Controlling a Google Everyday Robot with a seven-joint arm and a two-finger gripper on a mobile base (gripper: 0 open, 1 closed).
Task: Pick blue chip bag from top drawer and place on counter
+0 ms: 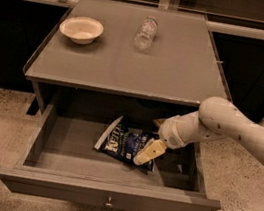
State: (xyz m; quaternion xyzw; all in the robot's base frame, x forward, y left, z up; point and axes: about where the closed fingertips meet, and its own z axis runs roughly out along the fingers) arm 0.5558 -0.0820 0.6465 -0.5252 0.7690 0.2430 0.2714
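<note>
The blue chip bag (121, 144) lies flat in the middle of the open top drawer (57, 184), white "Kettle" lettering up. My gripper (153, 138) reaches in from the right and is down at the bag's right end. One yellowish finger (148, 152) lies over the bag's front right corner, the other tip (159, 123) shows behind it, and the jaws stand apart. The bag rests on the drawer floor. The counter (128, 69) is above the drawer.
A white bowl (81, 29) sits at the counter's back left and a clear plastic bottle (146, 32) lies at its back middle. The drawer's knob (108, 204) faces front. My white arm (234, 128) crosses the drawer's right side. Speckled floor surrounds the unit.
</note>
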